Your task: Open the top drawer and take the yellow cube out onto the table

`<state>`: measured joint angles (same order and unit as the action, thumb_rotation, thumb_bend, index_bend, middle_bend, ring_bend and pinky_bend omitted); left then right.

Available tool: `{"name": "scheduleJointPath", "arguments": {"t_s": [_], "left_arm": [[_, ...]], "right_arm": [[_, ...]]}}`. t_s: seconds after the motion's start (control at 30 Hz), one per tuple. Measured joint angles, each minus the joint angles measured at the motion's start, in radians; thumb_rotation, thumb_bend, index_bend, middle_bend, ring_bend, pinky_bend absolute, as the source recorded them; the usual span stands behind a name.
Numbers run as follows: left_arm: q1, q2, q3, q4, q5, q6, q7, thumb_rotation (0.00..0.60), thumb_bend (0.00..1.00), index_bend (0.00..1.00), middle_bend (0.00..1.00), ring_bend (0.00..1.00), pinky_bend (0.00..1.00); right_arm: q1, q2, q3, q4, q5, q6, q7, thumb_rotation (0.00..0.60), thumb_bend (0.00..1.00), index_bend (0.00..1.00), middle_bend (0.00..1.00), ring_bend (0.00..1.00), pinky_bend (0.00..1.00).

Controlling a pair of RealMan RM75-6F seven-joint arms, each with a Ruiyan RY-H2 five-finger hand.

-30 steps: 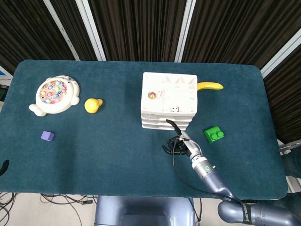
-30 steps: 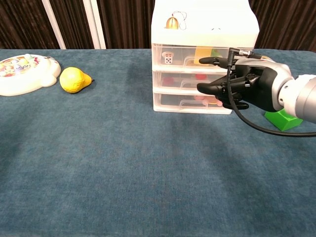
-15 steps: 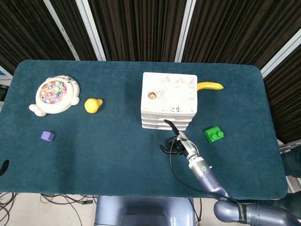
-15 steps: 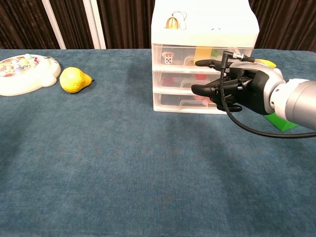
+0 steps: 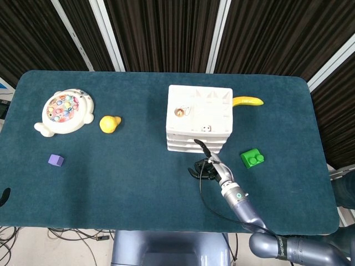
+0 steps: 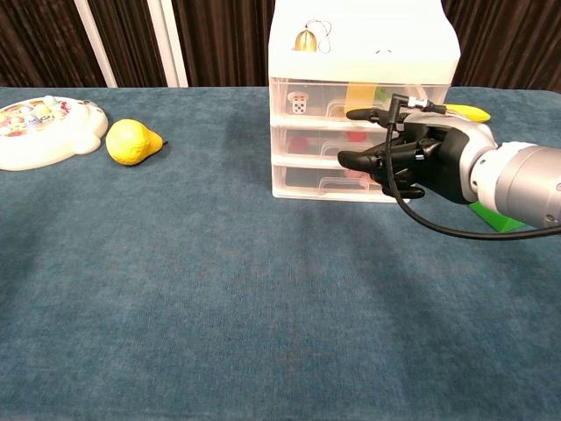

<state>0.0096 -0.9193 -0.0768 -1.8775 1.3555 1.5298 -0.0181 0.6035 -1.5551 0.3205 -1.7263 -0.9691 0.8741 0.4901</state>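
Note:
The white three-drawer unit (image 5: 199,117) (image 6: 363,105) stands mid-table with every drawer pushed in. Through the clear front of the top drawer (image 6: 351,96) I see the yellow cube (image 6: 358,94) beside a white die (image 6: 299,103). My right hand (image 6: 412,158) (image 5: 206,166) hovers just in front of the drawers and holds nothing. One finger (image 6: 364,113) stretches out level with the top drawer's lower edge, and the thumb (image 6: 352,159) sits lower, by the middle drawer. A dark tip (image 5: 4,195) at the left table edge may be my left hand.
A fishing-game toy (image 5: 62,111), a yellow pear (image 5: 109,123) (image 6: 130,141) and a purple cube (image 5: 55,160) lie on the left. A banana (image 5: 248,101) lies to the right of the drawers. A green brick (image 5: 252,158) sits right of my hand. A small bell (image 6: 304,39) rests on the unit's top.
My right hand has barely moved. The drawers and other objects have not moved.

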Motion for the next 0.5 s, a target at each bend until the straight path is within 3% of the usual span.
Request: {"name": "scheduleJointPath", "arguments": {"t_s": [0.5], "left_arm": [[0.0,0.0,-0.001,0.0,-0.003,0.0,0.004,0.6,0.3,0.06,0.0,0.0,0.0]], "right_arm": [[0.022,0.002,0.026,0.009,0.009,-0.062,0.004,0.6,0.41,0.0,0.87,0.89,0.98]]}}
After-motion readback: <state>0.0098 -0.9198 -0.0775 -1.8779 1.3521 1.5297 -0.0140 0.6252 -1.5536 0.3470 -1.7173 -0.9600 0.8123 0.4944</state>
